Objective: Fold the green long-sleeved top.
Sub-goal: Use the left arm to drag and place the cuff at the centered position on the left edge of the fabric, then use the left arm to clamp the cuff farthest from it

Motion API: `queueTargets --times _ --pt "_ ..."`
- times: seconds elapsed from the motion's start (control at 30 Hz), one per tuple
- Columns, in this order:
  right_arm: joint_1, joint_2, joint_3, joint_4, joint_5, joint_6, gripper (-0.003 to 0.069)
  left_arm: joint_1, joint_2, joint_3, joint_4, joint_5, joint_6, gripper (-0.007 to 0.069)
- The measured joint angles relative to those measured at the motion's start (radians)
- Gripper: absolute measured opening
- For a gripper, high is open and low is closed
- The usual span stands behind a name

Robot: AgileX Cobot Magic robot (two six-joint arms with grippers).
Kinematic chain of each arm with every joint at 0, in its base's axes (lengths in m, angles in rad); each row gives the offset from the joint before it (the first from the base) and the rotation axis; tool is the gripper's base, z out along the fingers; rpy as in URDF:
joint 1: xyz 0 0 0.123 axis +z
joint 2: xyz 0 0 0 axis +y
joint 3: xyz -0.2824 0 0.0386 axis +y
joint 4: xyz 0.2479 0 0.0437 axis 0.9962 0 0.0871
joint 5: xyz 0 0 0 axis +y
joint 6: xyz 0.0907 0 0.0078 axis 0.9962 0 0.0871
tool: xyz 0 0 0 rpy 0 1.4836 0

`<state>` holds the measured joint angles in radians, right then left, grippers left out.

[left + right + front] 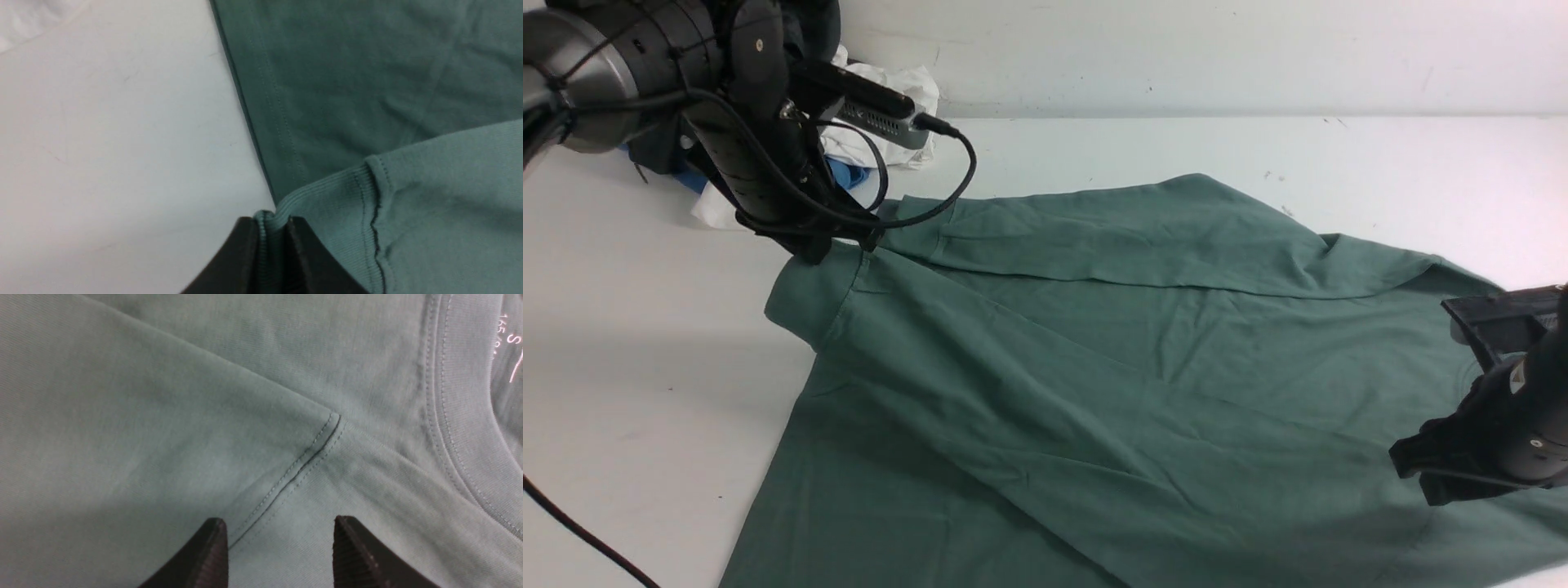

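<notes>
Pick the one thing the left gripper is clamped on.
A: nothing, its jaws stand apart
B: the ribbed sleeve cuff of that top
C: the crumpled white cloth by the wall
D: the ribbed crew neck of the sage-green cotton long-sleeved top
B: in the left wrist view the left gripper has its black jaws closed on the ribbed cuff of the sage-green cotton long-sleeved top.

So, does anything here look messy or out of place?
Only the crumpled heap of white and blue clothes, far left. The green top lies spread, a cuff pinched in the left gripper; no damage shows.
</notes>
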<state>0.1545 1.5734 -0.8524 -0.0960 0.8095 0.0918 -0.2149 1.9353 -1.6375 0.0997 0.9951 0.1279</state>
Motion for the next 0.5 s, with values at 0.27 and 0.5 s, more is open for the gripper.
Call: queueTargets --times 0.27,0.5 --pt "0.0 0.0 -0.015 0.0 0.014 0.0 0.034 0.0 0.096 -0.001 0.022 -0.015 -0.035 0.0114" --pt "0.0 0.0 -0.1 0.0 0.081 -0.001 0.034 0.0 0.144 -0.132 0.025 0.001 -0.111 0.0354"
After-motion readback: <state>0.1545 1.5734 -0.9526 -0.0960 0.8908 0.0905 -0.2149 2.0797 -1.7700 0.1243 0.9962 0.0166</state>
